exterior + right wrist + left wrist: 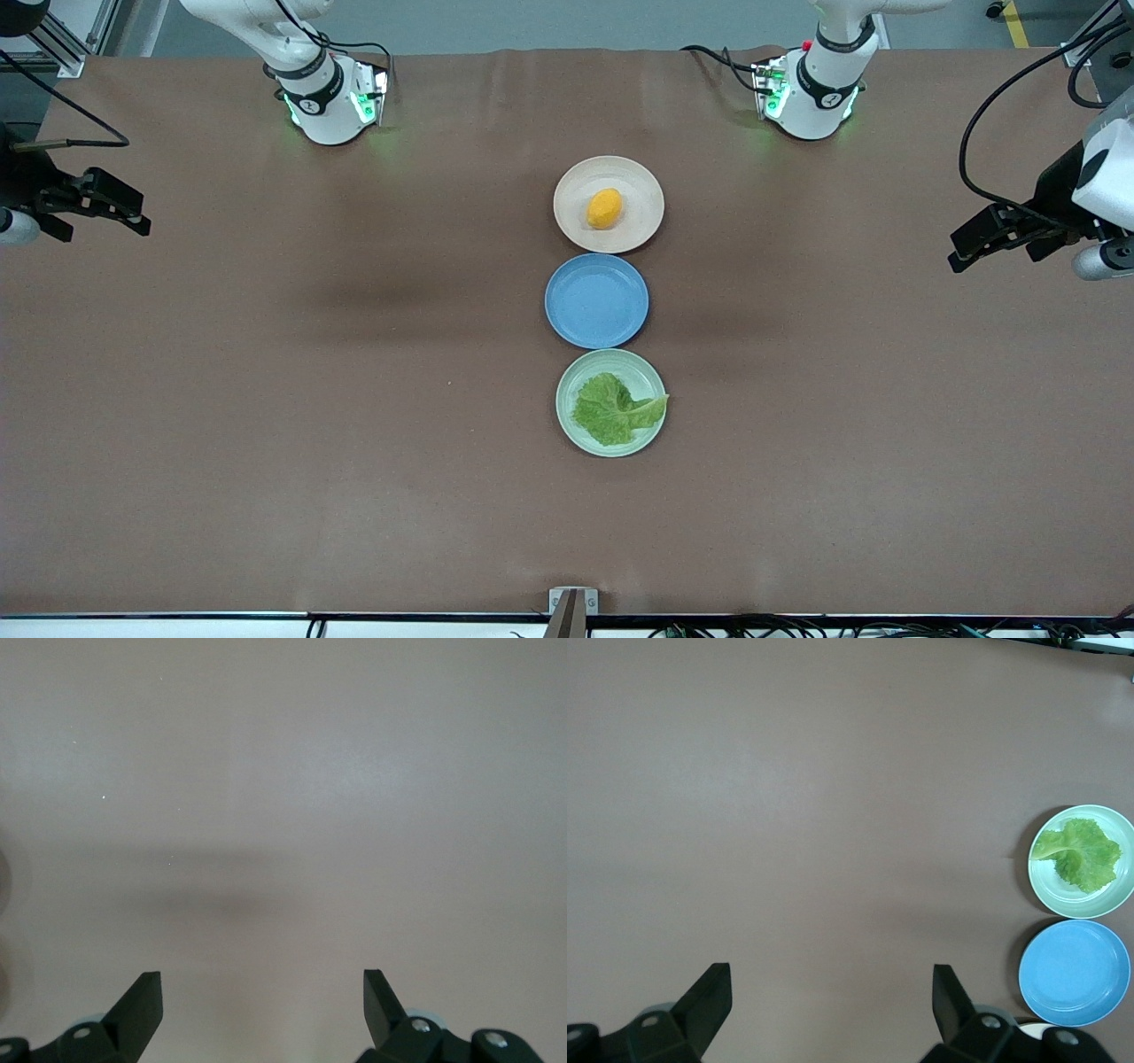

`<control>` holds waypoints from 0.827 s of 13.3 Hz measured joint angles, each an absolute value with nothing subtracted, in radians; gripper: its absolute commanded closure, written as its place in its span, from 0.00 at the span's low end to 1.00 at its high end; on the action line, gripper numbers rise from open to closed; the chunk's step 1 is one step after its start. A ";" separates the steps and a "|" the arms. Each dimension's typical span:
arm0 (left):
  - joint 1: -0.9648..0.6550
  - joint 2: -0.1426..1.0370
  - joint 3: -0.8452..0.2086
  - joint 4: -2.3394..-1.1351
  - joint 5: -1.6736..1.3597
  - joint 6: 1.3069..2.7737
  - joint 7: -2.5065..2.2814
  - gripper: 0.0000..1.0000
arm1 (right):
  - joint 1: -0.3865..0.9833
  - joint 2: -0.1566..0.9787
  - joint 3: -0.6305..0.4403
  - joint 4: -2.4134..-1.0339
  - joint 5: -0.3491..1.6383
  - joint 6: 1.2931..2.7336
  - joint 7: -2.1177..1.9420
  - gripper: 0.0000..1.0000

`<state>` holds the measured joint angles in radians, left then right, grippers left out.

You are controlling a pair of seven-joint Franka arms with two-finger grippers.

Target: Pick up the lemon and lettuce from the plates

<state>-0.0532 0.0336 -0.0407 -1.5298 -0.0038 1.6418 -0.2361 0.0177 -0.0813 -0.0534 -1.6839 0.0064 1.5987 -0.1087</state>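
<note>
The lemon [604, 208] lies on the beige-pink plate [571, 190], the plate nearest the robots' bases. The lettuce [614, 408] lies on the mint green plate [567, 399], nearest the front camera, with its stem end over the rim. In the left wrist view the lettuce [1079, 853] and its plate [1041, 886] show off to one side. My left gripper [990, 252] [833, 988] is open and empty, up over the left arm's end of the table. My right gripper [106, 226] [263, 992] is open and empty, up over the right arm's end, above bare table.
An empty blue plate [596, 300] [1075, 973] sits between the two task plates, almost touching both. The three plates form a line down the middle of the brown table [266, 399]. Both arm bases stand along the edge farthest from the front camera.
</note>
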 measured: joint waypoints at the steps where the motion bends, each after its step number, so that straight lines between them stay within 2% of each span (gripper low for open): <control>1: -0.053 0.034 -0.041 -1.530 -0.004 1.642 -0.236 0.00 | 0.018 -0.081 -0.053 -1.684 0.009 1.598 -0.109 0.00; 11: -0.056 0.059 -0.041 -1.530 -0.004 1.648 -0.236 0.00 | 0.024 -0.081 -0.054 -1.688 0.027 1.580 -0.109 0.00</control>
